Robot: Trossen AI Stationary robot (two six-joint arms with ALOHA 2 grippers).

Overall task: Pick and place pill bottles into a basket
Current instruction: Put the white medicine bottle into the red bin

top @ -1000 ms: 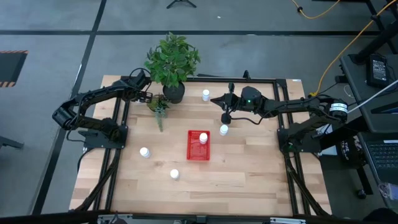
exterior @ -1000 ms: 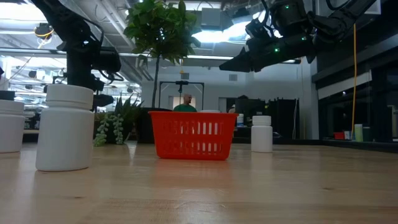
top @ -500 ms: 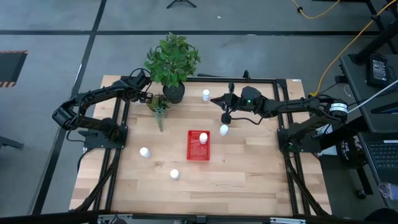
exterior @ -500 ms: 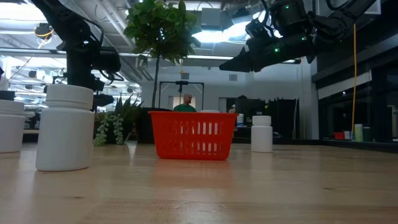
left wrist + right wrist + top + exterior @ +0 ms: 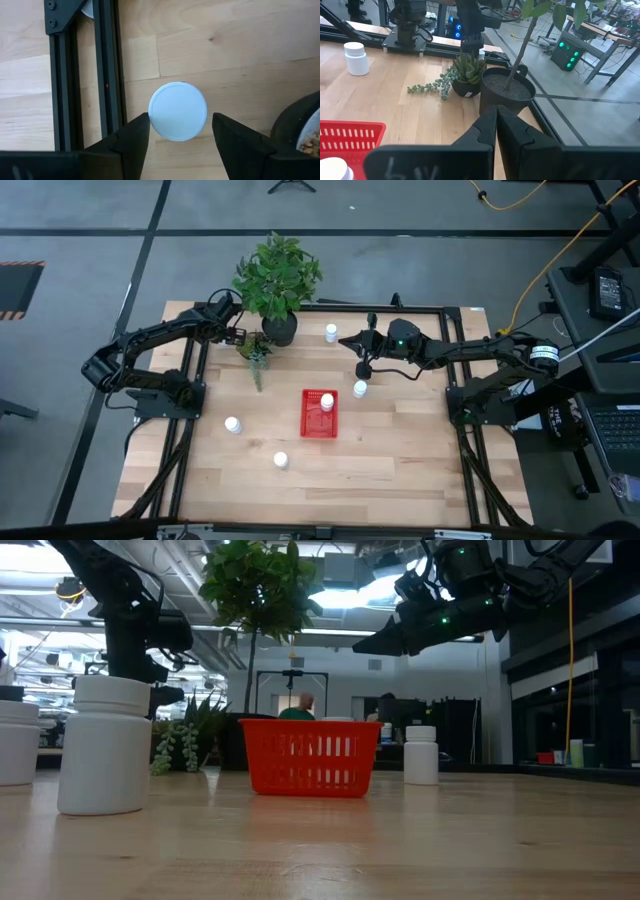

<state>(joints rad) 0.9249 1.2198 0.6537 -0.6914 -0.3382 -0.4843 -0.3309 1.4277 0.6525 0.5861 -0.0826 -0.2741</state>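
Note:
My left gripper (image 5: 236,333) is at the table's far left, beside the plant pot, pointing down. It is open, with its fingers on either side of a white pill bottle's cap (image 5: 177,111); the bottle stands on the table, and I see narrow gaps at both fingers. My right gripper (image 5: 352,342) is shut and empty, raised above the far middle of the table (image 5: 365,643). The red basket (image 5: 319,425) stands mid-table with one bottle (image 5: 326,402) in it. Other bottles stand upright on the table: one at the far middle (image 5: 331,332), one right of the basket (image 5: 360,389), two at the near left (image 5: 233,424) (image 5: 281,460).
A tall green plant in a dark pot (image 5: 279,328) and a small trailing succulent (image 5: 255,352) stand at the far left, close to my left gripper. A black frame rail (image 5: 107,75) runs just beside the bottle under that gripper. Bare wood lies along the near edge.

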